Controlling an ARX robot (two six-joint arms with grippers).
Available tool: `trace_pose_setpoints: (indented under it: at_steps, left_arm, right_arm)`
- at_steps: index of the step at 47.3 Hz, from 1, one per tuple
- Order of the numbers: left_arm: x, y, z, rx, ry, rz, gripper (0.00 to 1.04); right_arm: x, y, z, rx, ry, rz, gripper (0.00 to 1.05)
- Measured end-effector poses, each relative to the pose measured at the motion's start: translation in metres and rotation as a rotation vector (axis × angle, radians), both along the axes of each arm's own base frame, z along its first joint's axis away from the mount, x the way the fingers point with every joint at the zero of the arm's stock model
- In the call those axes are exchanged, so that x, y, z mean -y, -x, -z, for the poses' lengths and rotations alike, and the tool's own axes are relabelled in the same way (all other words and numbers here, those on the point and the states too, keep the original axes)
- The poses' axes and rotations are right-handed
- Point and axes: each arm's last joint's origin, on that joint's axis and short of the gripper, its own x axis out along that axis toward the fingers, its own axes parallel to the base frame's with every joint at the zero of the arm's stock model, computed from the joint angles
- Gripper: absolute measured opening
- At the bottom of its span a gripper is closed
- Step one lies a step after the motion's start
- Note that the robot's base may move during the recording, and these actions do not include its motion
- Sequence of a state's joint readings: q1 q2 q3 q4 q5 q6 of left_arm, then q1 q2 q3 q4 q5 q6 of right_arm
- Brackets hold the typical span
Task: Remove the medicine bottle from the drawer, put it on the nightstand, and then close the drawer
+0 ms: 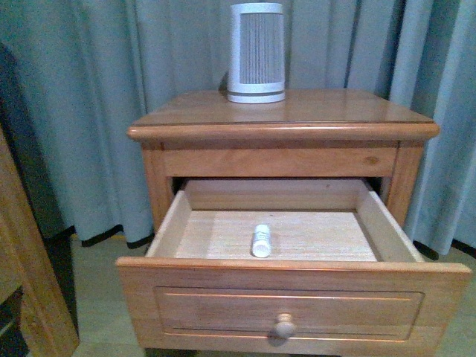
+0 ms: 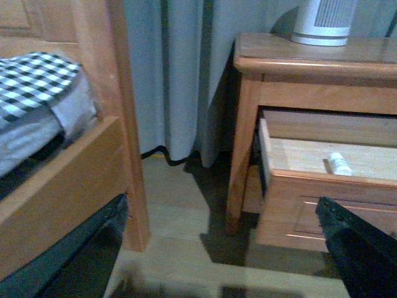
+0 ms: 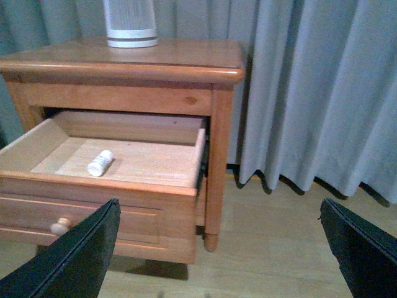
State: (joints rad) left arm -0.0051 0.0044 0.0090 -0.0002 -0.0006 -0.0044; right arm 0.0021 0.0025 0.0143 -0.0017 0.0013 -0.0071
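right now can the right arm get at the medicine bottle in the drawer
Probably yes. The drawer is pulled open and the medicine bottle lies alone on its floor with nothing over it. The right gripper is open and faces the drawer.

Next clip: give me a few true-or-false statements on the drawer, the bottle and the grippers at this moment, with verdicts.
1. The drawer is pulled open. True.
2. The bottle stands upright on the nightstand. False: it lies on its side inside the drawer.
3. A white ribbed cylinder stands on the nightstand top. True.
4. The right gripper is shut on the bottle. False: its fingers are spread wide and hold nothing.
5. The left gripper is open. True.
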Motion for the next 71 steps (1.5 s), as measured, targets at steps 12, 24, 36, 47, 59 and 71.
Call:
trace_pose_setpoints:
  at_steps: [12, 24, 36, 47, 59, 71]
  left_arm:
    - [0.0, 0.0, 0.0, 0.0, 0.0, -0.006, 0.98]
    - [0.0, 0.0, 0.0, 0.0, 0.0, -0.003, 0.98]
    - [0.0, 0.0, 0.0, 0.0, 0.0, -0.003, 0.98]
    - [0.0, 0.0, 0.0, 0.0, 0.0, -0.003, 0.98]
    - [0.0, 0.0, 0.0, 0.0, 0.0, -0.003, 0.98]
    - [0.0, 0.0, 0.0, 0.0, 0.0, -0.003, 0.98]
  right_arm:
    - [0.005, -0.013, -0.005, -0.048, -0.092, 0.243, 0.98]
    - [0.008, -0.115, -0.052, -0.213, -0.153, 0.228, 0.98]
    - [-0.025, -0.252, -0.038, -0.497, -0.131, 0.122, 0.98]
    - [-0.072, -0.312, -0.005, -0.65, -0.097, 0.075, 0.98]
    - [-0.103, -0.342, 0.026, -0.687, -0.055, 0.084, 0.98]
    - [-0.115, -0.362, 0.051, -0.705, -0.058, 0.087, 0.98]
